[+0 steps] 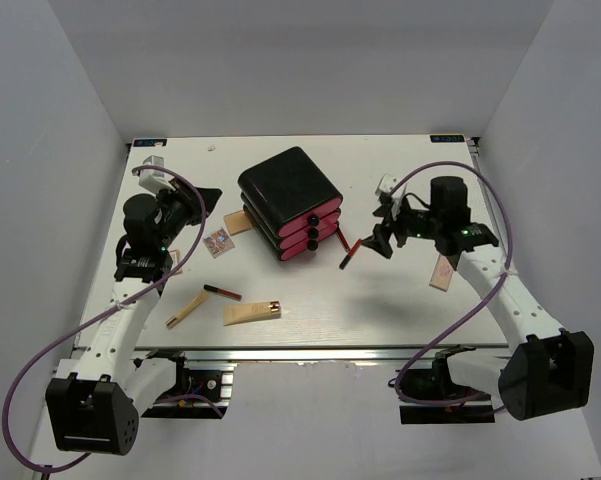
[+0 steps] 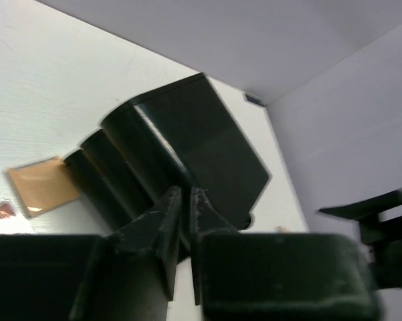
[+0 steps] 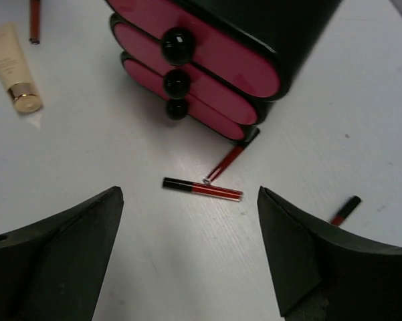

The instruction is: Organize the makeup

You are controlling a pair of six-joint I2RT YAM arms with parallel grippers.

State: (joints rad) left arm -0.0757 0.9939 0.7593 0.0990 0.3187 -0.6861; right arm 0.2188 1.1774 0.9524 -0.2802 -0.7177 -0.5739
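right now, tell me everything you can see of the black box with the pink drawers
The glossy black round-cornered plastic-looking box stands upright near the middle of the white table, turned diagonally. Three stacked pink drawer fronts, each with a round black knob, look shut. A slim red tube reaches its lowest front corner; a flat tan packet lies beside its left corner.

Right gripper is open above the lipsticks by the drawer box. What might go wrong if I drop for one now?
1. The crosswise lipstick almost touches the angled lipstick, so the right gripper may catch or knock both.
2. The angled one ends at the drawer box base; a finger could bump it.
3. Slim tubes may roll when pinched.
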